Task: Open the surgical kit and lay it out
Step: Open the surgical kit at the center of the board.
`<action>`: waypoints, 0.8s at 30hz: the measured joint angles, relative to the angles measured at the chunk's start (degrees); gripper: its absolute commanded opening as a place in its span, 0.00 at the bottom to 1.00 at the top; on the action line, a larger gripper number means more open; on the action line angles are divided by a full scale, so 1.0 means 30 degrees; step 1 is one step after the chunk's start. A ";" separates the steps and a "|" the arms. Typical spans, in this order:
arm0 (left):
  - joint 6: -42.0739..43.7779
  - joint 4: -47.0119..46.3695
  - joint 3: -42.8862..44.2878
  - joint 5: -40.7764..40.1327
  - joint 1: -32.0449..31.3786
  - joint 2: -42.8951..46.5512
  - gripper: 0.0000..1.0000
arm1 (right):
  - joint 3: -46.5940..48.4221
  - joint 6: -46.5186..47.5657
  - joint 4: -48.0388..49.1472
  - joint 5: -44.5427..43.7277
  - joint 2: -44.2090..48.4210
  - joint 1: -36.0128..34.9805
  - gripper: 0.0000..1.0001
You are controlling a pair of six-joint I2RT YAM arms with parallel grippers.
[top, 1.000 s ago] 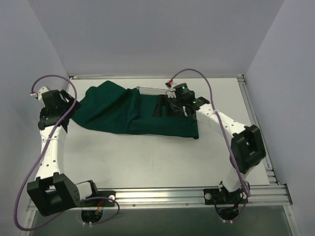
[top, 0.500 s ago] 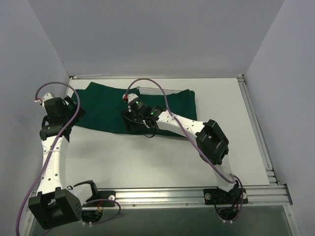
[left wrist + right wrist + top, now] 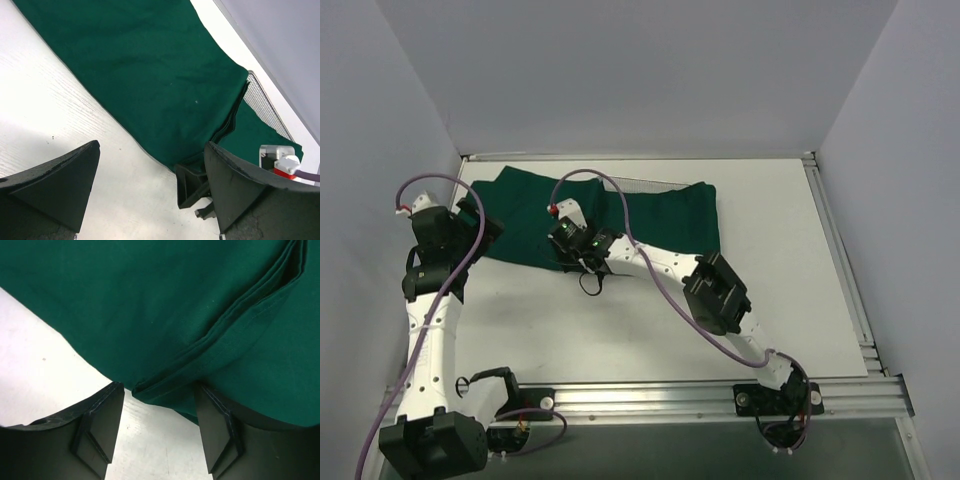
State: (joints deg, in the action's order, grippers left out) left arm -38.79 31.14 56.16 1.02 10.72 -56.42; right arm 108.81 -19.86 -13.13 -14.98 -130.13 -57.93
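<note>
Dark green cloth wrap, silver wire-mesh tray, white wood-grained table, purple cables.

— What's different from a second ago?

— I've swung my right gripper from the right end of the green drape across to its near-left edge; the jaws, wide then, have narrowed some and now straddle a folded corner of it.

— And the cloth?

— It stayed nearly where it was. The drape lies about as wide as before, and the mesh tray edge peeks out at the back.

— The left arm?

— My left gripper crept slightly nearer the drape.
</note>
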 measured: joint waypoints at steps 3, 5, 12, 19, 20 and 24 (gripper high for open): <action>0.0015 0.0000 -0.0022 0.0197 -0.0029 -0.0007 0.94 | 0.1049 -0.0015 -0.0561 -0.1501 -0.0838 -0.0357 0.49; 0.0044 -0.0007 -0.0022 0.0306 -0.0051 -0.0007 0.94 | 0.1552 -0.0051 -0.0947 -0.2382 -0.1268 -0.0641 0.41; 0.0117 0.0000 -0.0015 0.0488 -0.0066 -0.0153 0.94 | 0.2761 -0.0350 -0.2302 -0.5093 -0.2215 -0.1457 0.06; 0.0146 -0.0007 -0.0015 0.0721 -0.0102 -0.0168 0.94 | 0.3104 -0.0699 -0.2732 -0.6681 -0.2069 -0.1566 0.00; 0.0160 -0.0015 -0.0015 0.0794 -0.0102 -0.0168 0.94 | 0.2980 -0.0721 -0.2747 -0.6994 -0.1894 -0.1545 0.00; 0.0226 -0.0087 -0.0022 0.1246 -0.0102 -0.0168 0.94 | 0.1807 -0.0699 -0.2929 -0.7606 -0.0073 -0.1005 0.00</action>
State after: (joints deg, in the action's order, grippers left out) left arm -38.11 30.87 56.10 4.75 10.41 -56.93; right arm 114.24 -21.96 -21.91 -37.80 -130.34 -60.95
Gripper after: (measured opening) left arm 0.938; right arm 0.065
